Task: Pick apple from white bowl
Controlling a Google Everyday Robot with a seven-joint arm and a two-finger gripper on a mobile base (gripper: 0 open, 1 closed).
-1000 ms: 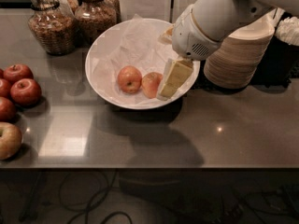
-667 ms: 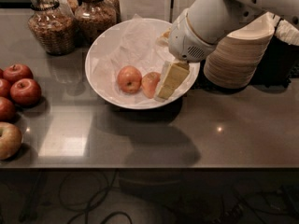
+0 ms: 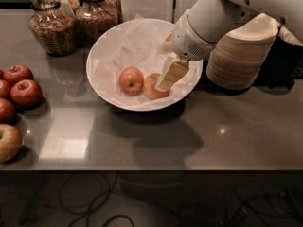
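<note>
The white bowl (image 3: 100, 56), lined with crumpled white paper, stands at the back middle of the dark counter. Two apples lie in it. The pale pinkish-orange apple (image 3: 149, 89) is on the right and rests on the paper. A redder-orange apple (image 3: 131, 80) lies just left of it. My gripper (image 3: 171, 74) reaches down into the bowl from the upper right. Its yellowish tip sits against the right side of the pale apple and covers part of it. The white arm hides the bowl's right rim.
A stack of beige disposable bowls (image 3: 239, 56) stands right of the white bowl, under the arm. Two glass jars (image 3: 47, 27) (image 3: 97, 11) stand at the back left. Dark red apples (image 3: 24, 92) and a pale apple (image 3: 8, 142) lie at the left edge.
My gripper has shifted slightly down and to the left inside the bowl. Both apples lie where they were.
</note>
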